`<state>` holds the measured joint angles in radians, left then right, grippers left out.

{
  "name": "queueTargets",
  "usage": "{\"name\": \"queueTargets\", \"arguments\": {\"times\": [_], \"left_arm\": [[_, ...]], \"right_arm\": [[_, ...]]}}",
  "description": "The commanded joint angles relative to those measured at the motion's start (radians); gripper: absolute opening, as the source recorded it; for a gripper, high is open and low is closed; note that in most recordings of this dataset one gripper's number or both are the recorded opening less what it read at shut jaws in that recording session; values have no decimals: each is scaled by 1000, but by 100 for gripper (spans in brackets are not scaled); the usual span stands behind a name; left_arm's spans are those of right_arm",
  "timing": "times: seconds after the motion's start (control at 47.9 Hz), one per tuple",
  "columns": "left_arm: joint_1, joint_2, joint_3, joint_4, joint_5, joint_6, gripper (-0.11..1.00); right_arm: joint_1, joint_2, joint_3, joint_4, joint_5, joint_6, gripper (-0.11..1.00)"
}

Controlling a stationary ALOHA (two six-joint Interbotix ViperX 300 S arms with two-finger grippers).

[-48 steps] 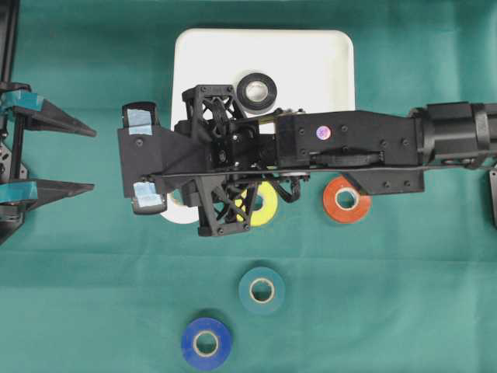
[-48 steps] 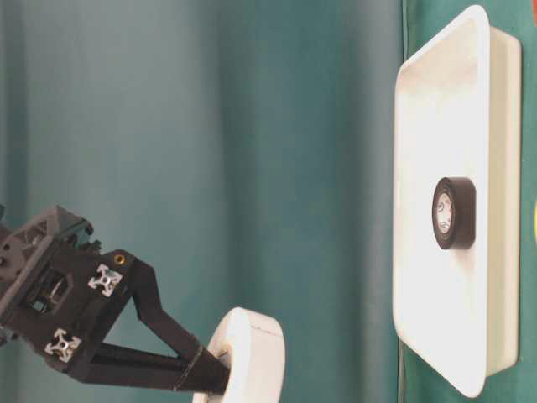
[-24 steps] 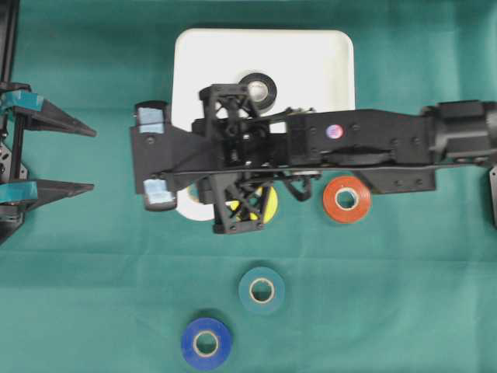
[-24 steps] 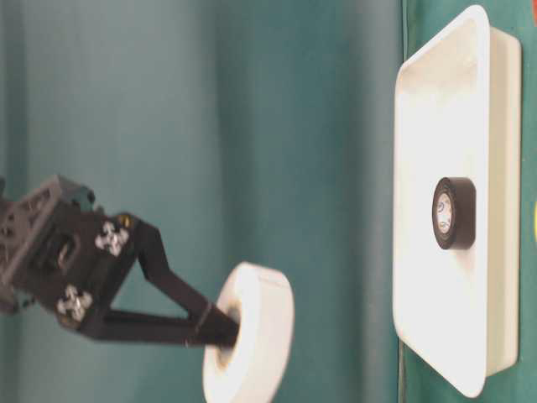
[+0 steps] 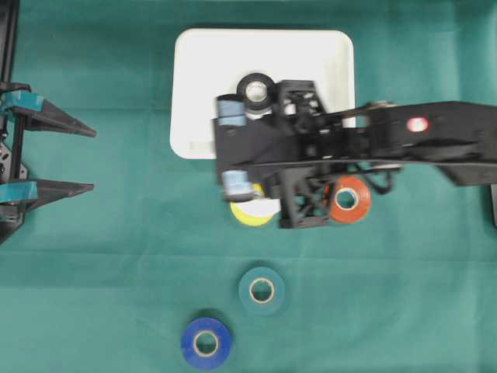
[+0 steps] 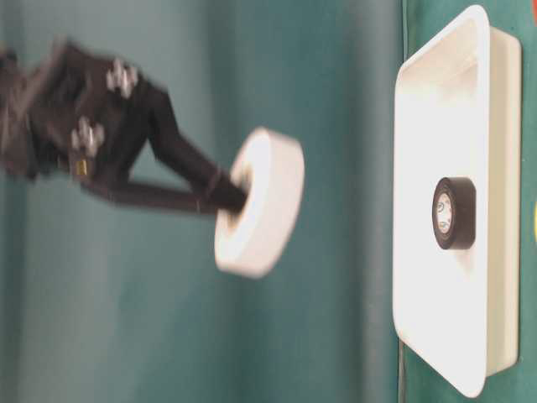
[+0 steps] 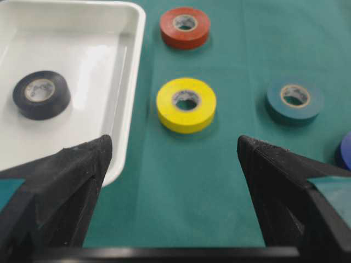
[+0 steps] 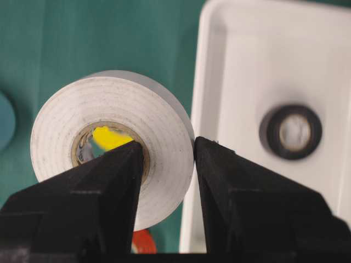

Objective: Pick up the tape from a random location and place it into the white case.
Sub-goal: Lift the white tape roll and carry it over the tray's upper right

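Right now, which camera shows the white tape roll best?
The right wrist view: the white tape roll fills the frame, pinched through its wall by the right gripper. The table-level view shows it blurred, the overhead hides it under the arm, and the left wrist view misses it.

Six tape rolls show, one of each colour: a white roll [image 8: 112, 143], a black roll [image 7: 41, 94], a yellow roll [image 7: 186, 104], an orange-red roll [image 7: 185, 27], a teal roll [image 7: 294, 100] and a blue roll [image 5: 206, 343]. There is one white case [image 5: 202, 85]. Two grippers appear, the right gripper [image 8: 167, 159] and the left gripper [image 7: 173, 164]; the overhead view is blurred, so a roll beneath the arm might go uncounted.
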<state>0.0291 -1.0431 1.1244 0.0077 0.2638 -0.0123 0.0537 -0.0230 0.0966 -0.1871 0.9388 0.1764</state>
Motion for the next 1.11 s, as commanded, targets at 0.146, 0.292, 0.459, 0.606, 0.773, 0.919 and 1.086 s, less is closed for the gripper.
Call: {"name": "queueTargets", "arguments": {"times": [0.146, 0.292, 0.459, 0.606, 0.773, 0.919, 1.086], "left_arm": [[8, 9, -12, -3, -11, -3, 95], [12, 9, -12, -3, -11, -3, 95], [12, 9, -12, -2, -9, -3, 95], [12, 8, -12, -3, -9, -3, 95], [12, 9, -12, -2, -5, -3, 95], [12, 8, -12, -3, -5, -3, 95], [12, 8, -12, -3, -5, -3, 95]], "right_arm": [[2, -155, 130, -3, -14, 28, 32], [2, -209, 193, -3, -14, 61, 32], [2, -233, 221, -3, -26, 66, 32], [2, -227, 219, -5, -34, 64, 32], [0, -225, 218, -11, -37, 66, 32], [-5, -224, 218, -11, -38, 66, 32], [-40, -219, 218, -17, -37, 66, 32]]}}
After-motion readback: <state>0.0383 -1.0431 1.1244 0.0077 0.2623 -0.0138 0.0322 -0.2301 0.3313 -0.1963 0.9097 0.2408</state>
